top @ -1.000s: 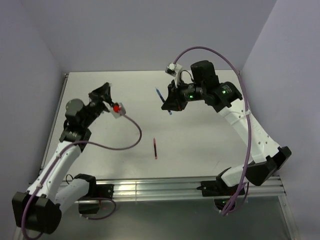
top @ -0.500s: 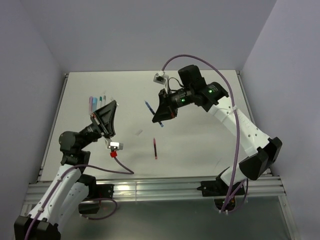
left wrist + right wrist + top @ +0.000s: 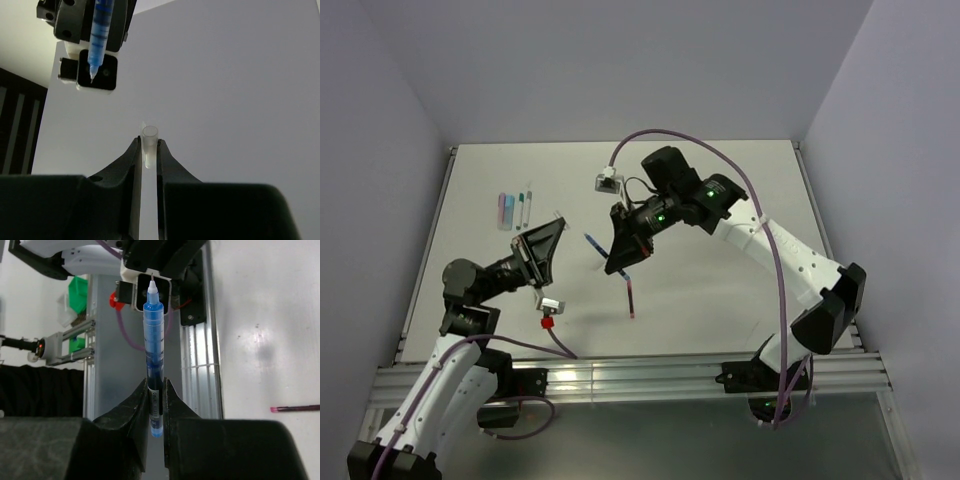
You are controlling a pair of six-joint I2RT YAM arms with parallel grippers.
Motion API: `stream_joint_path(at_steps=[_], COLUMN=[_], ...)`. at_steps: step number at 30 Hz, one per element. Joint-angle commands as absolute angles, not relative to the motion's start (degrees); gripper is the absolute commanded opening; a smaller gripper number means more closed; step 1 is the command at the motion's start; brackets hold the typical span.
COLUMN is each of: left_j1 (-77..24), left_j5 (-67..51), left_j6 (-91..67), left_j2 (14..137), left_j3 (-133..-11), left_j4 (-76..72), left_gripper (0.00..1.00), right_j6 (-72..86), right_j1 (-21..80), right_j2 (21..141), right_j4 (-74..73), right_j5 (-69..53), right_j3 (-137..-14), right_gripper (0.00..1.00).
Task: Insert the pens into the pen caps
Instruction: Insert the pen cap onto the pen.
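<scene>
From above, the left gripper (image 3: 553, 252) and the right gripper (image 3: 617, 251) face each other over the middle of the white table (image 3: 740, 200), near but apart. The right one holds a blue pen (image 3: 592, 243) that sticks out toward the left one. A red pen (image 3: 630, 297) lies flat on the table just below them, and a short row of pen pieces (image 3: 518, 209), pink, light blue, teal and white, lies well off toward the far left corner. In the left wrist view, the left gripper (image 3: 148, 145) has its jaws drawn almost together on a clear pen cap (image 3: 149, 134), which stands up between the fingertips with its open mouth outward. The blue pen (image 3: 100, 30) hangs up and to the left of it, tip toward the camera, clear of the cap. In the right wrist view, the right gripper (image 3: 155, 387) has its jaws nearly closed on the lower barrel of the blue pen (image 3: 151, 340), whose fine tip points away at the other arm's wrist. The red pen (image 3: 295, 409) lies on the table at the right edge
</scene>
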State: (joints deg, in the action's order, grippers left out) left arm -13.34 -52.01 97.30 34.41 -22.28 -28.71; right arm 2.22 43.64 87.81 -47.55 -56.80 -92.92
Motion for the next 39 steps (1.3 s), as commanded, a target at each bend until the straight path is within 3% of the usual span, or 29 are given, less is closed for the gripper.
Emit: stream_joint_path(at_steps=[1, 39], left_j1=[-14.2, -17.8], left_j5=[-53.9, -50.8], left_j6=[102.4, 101.2], left_j2=[35.6, 35.1], left_j3=[-22.8, -26.6], left_j4=[-27.3, -24.3], left_gripper=[0.0, 0.0], right_j6=[4.1, 6.9], right_j1=[45.0, 42.5], right_j2=[90.2, 92.6], right_j4=[-45.4, -43.1], right_j5=[-60.4, -63.8], right_j3=[-94.2, -91.2], right_gripper=[0.0, 0.0])
